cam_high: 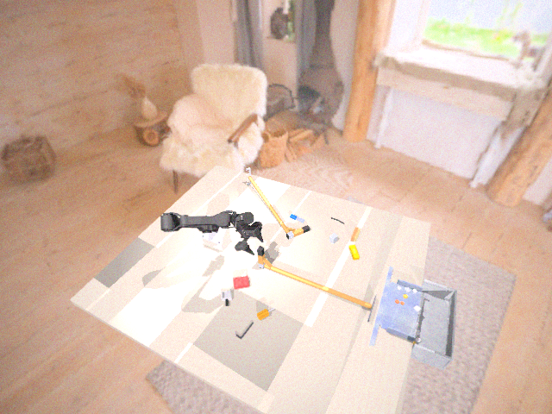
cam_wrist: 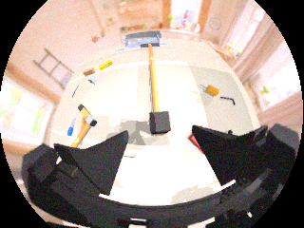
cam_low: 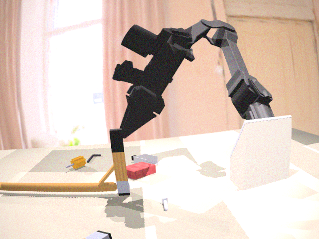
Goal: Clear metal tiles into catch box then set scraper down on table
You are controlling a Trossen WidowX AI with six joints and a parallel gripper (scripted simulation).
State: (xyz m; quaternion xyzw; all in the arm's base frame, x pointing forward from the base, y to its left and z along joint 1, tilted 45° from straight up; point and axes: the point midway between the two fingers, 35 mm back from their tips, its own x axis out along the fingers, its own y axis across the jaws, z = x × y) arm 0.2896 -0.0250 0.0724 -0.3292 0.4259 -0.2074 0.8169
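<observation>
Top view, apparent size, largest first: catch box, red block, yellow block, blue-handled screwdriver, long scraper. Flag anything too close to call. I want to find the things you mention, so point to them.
1. Long scraper (cam_high: 303, 279) (cam_wrist: 153, 81)
2. Catch box (cam_high: 451, 321)
3. Red block (cam_high: 241, 282) (cam_wrist: 196, 142)

Yellow block (cam_high: 354, 252) (cam_wrist: 105, 65) and blue-handled screwdriver (cam_high: 294, 216) (cam_wrist: 70, 130): smaller, too close to rank.

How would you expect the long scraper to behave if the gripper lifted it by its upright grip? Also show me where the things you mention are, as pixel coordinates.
The long scraper (cam_high: 318, 285) (cam_low: 59, 186) (cam_wrist: 153, 78) looks stiff, its shaft being straight. With so much length on one side of the grip, it would probably feel blade-heavy and might dip.
</observation>
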